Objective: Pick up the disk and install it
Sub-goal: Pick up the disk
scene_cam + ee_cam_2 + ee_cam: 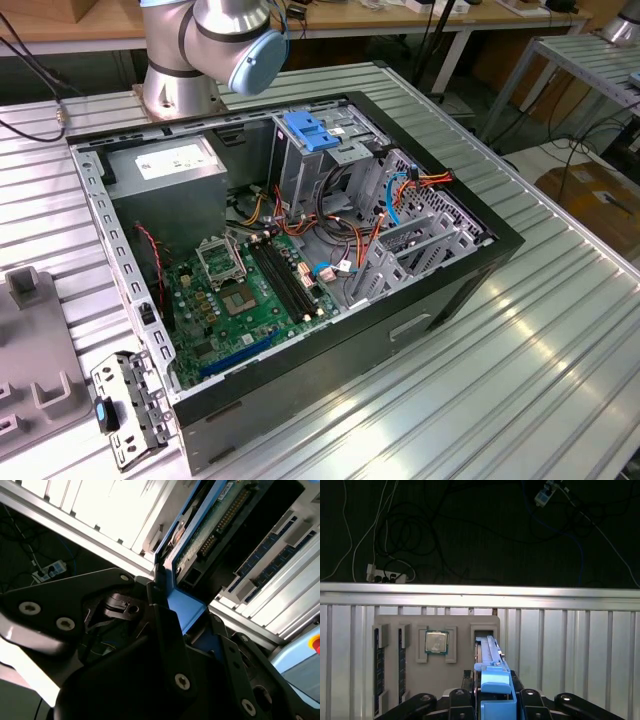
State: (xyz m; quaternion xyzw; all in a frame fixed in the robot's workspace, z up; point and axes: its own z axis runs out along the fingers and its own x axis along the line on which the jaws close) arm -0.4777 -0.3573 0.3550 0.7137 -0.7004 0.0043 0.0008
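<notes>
Well, starting at the exterior view's left, a grey fixture plate (pixel 30 340) lies on the ribbed metal worktop (pixel 540 330), with an open computer case (pixel 400 320) just beside it. Inside the case I can see a grey power supply box (pixel 165 170), then the green motherboard (pixel 250 290), then a blue latch piece (pixel 310 130) sitting on top of the drive cage (pixel 330 165). The arm (pixel 215 40) rises behind the case. In the first wrist view a grey holder tray (pixel 460 630) carries memory sticks (pixel 379 680), a processor chip (pixel 436 642) and the disk (pixel 489 652), which stands on edge at a slot. The tool (pixel 492 682) is clamped on the disk's blue rail, one black finger on each side. In the second wrist view the tool (pixel 187 612) grips that same blue rail, and the disk (pixel 215 520) shows its green circuit board.
</notes>
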